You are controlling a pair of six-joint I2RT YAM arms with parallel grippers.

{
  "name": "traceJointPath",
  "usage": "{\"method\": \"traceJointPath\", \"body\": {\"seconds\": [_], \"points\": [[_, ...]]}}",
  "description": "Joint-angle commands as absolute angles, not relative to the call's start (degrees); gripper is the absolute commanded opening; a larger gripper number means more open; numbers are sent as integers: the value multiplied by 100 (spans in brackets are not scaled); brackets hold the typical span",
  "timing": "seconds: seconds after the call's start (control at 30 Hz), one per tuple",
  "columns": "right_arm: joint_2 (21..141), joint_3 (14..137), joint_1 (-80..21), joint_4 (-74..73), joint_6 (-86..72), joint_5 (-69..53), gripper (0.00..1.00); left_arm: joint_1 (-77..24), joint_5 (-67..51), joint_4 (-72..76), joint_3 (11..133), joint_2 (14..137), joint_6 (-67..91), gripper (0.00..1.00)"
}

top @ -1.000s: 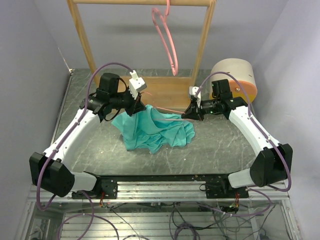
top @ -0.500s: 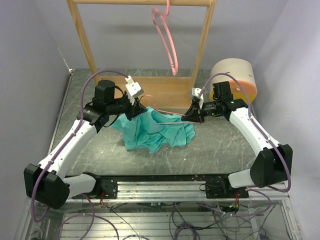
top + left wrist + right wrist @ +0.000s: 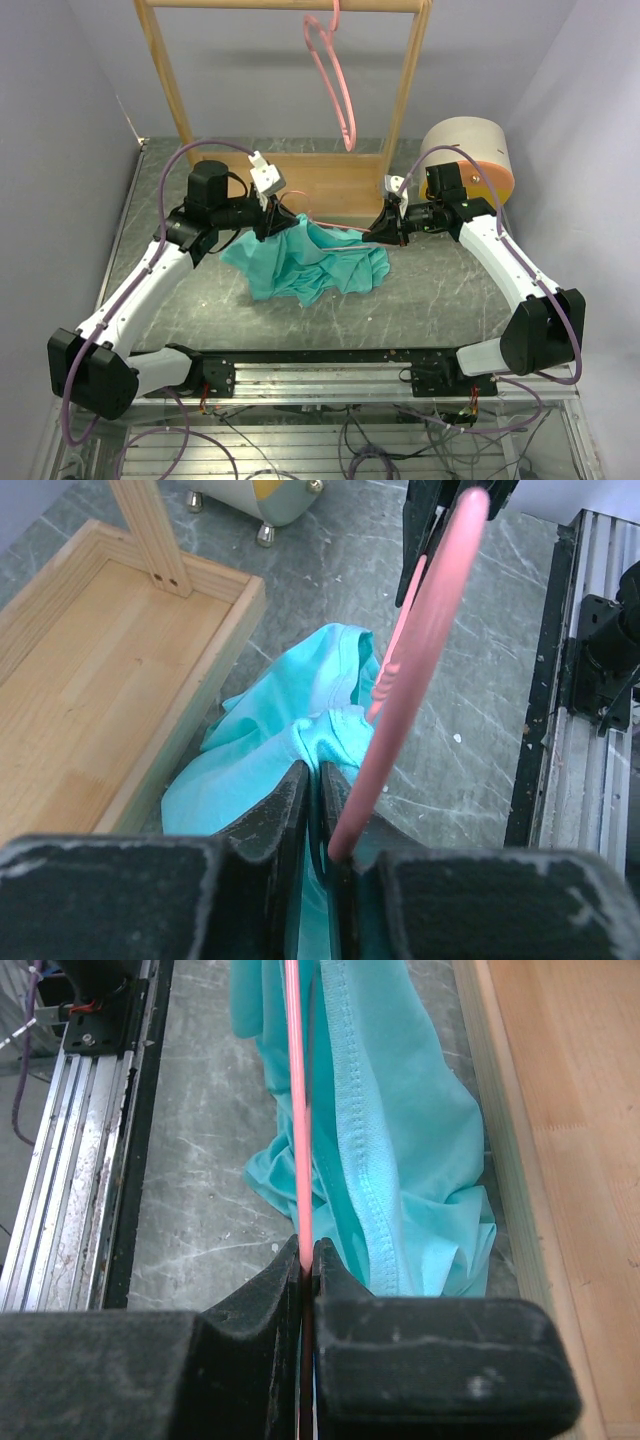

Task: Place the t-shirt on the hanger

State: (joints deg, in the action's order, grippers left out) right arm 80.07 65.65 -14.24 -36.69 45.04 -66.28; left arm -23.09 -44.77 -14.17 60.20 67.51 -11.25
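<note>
Grey veined desk (image 3: 440,290), with a pale wooden rack (image 3: 330,190) at the back. The teal t-shirt (image 3: 300,265), soft and crumpled, lies heaped on the desk against the rack's base. Both arms reach inward, held low. The thin pink hanger (image 3: 336,227) spans between them over the shirt: left fingers (image 3: 296,805) have only teal cloth in the gap; right fingers (image 3: 288,1268) clamp the rod. Only the wrist views show the stitched hem beside the rod.

The t-shirt (image 3: 310,262) lies mid-table (image 3: 430,290), against the rack (image 3: 340,185) at its 12 o'clock, a drum (image 3: 468,150) at 2 o'clock. The hanger (image 3: 340,226) spans its far edge between the left gripper (image 3: 277,222) and right gripper (image 3: 385,232). A second hanger (image 3: 335,80) hangs from the rack's top.
</note>
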Motion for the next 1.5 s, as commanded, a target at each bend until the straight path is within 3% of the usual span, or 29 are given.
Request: {"method": "traceJointPath", "body": {"seconds": [0.0, 0.3, 0.5, 0.6, 0.8, 0.9, 1.23, 1.47], "points": [[7963, 6619, -1391, -3586, 4509, -6793, 0, -2330, -4919, -1237, 6133, 6835, -1000, 23], [7997, 6590, -1380, -3579, 4510, -6755, 0, -2329, -5238, -1336, 6180, 6890, -728, 34], [7943, 6492, -1376, -3531, 4487, -6707, 0, -2294, -4994, -1525, 6309, 6922, -734, 34], [7905, 6454, -1368, -3504, 4463, -6690, 0, -2202, -4849, -1563, 6313, 6900, -697, 30], [7859, 6326, -1362, -3402, 4392, -6680, 0, -2094, -4663, -1589, 6255, 6772, -606, 13], [7866, 6318, -1358, -3374, 4373, -6695, 0, -2101, -4847, -1512, 6188, 6744, -515, 11], [7857, 6319, -1360, -3349, 4342, -6681, 0, -2156, -5433, -1348, 6142, 6794, -290, 24], [7849, 6324, -1357, -3354, 4350, -6675, 0, -2293, -5150, -1458, 6045, 7059, -689, 36]]}}
